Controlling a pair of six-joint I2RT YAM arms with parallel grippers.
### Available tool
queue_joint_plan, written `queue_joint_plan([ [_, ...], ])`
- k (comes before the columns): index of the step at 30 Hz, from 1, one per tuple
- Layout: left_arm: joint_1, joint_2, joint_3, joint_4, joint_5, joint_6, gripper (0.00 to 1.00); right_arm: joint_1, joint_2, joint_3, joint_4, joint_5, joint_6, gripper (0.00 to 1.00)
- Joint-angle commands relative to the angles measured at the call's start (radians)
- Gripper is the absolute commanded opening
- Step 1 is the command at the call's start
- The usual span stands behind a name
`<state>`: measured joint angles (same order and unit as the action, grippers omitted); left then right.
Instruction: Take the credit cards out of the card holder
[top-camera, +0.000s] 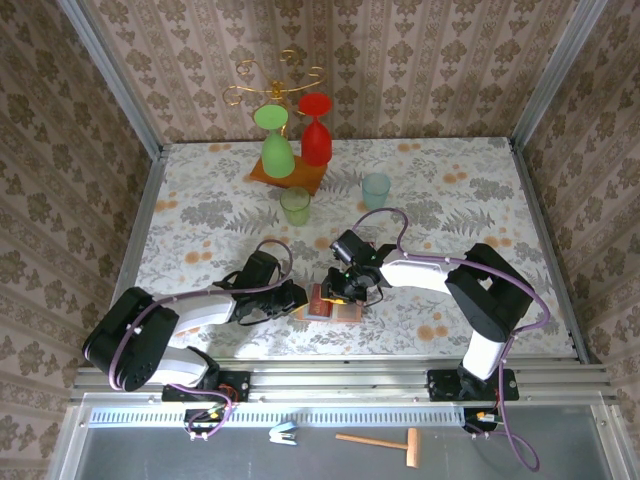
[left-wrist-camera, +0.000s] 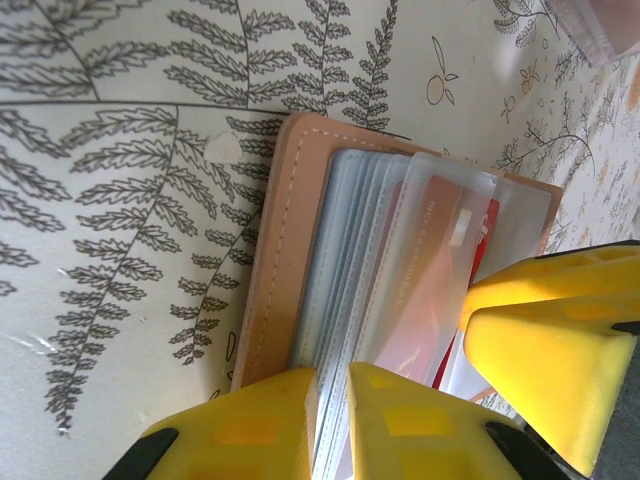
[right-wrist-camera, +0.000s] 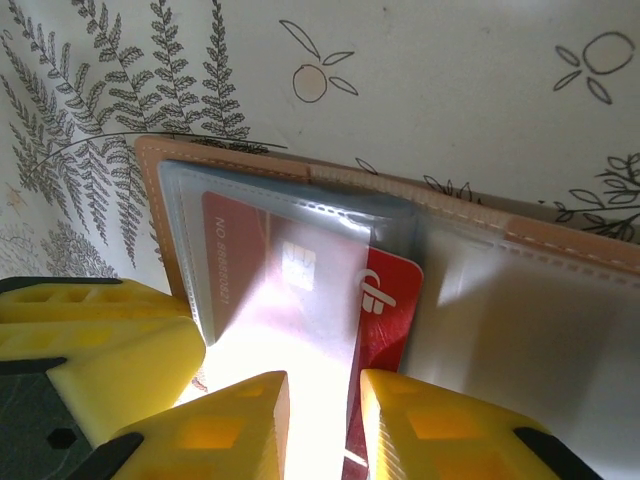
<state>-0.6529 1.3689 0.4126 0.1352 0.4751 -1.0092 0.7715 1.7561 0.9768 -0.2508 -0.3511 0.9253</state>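
Holder (top-camera: 348, 313) lies open on the table (top-camera: 450, 200), front centre; left gripper (top-camera: 300, 299) at its left, right gripper (top-camera: 339, 289) above it; cards (right-wrist-camera: 392, 300) tucked inside.

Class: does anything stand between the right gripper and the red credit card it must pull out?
Only the clear plastic sleeve, which covers most of the red credit card. The card's bare edge pokes out toward the right gripper, and nothing visible blocks that part.

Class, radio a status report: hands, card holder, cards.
Left hand pinching open card holder. Right hand astride red card, grip unclear. Card partly out. Nothing in the way.
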Motion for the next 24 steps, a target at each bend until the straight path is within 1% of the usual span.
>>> queue_joint_plan([
  [1,0.006,0.019,-0.006,-0.036,-0.007,0.017,0.17,-0.004,0.015,0.021,-0.067,0.042,-0.029,0.26],
  [15,0.007,0.007,0.022,-0.044,0.000,0.011,0.17,-0.022,0.007,0.032,-0.080,0.031,-0.052,0.26],
  [24,0.006,-0.061,0.099,-0.117,-0.009,0.022,0.17,-0.021,-0.044,-0.020,0.000,-0.030,0.003,0.25],
])
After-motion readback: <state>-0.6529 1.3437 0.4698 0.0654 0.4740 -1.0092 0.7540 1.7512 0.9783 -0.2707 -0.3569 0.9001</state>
